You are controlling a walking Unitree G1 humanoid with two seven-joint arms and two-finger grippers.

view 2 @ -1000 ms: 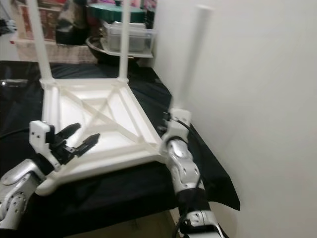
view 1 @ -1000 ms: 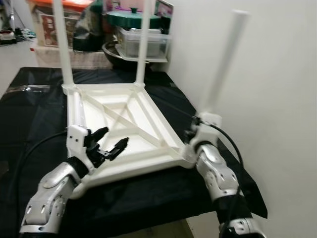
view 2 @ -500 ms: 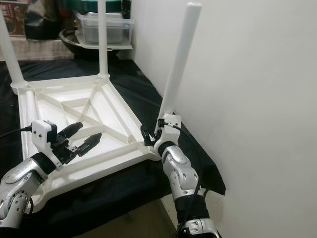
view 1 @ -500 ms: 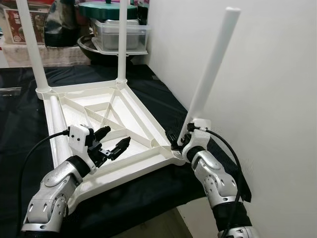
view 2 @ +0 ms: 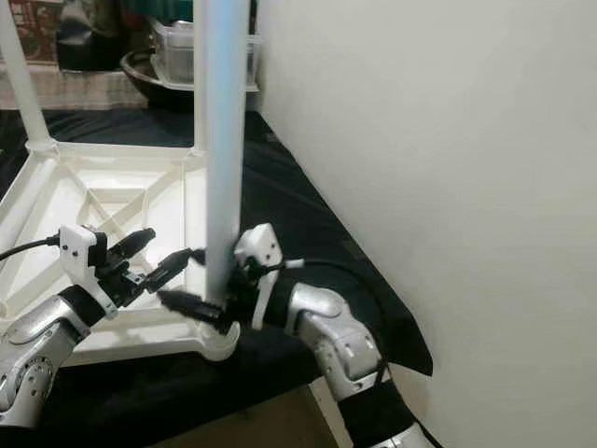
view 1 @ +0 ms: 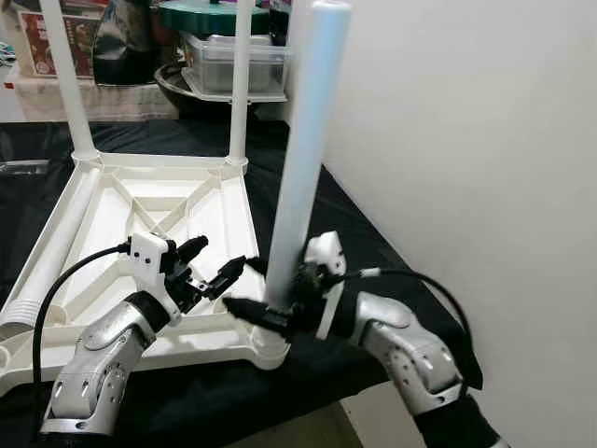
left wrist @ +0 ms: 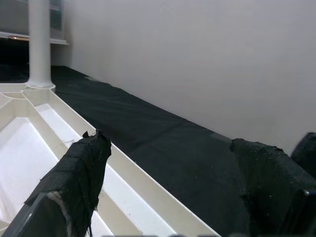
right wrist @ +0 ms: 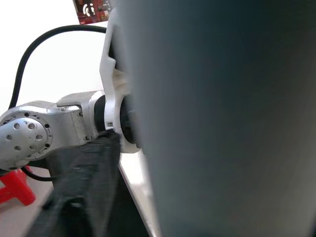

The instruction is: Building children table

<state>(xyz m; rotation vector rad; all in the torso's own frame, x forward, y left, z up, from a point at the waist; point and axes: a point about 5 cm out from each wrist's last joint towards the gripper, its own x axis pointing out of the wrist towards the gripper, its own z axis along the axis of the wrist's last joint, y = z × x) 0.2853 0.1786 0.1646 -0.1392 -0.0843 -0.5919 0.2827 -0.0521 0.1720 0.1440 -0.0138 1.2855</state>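
White table frame lies upside down on the black cloth, three legs up: two at the far corners, a third leg at the near right corner socket. Right gripper is clamped around that leg's base. Left gripper hovers just beside it over the frame, fingers spread, holding nothing. A fourth leg lies flat along the frame's left edge.

near leg blurred, top cut off; right claw partly hidden behind it
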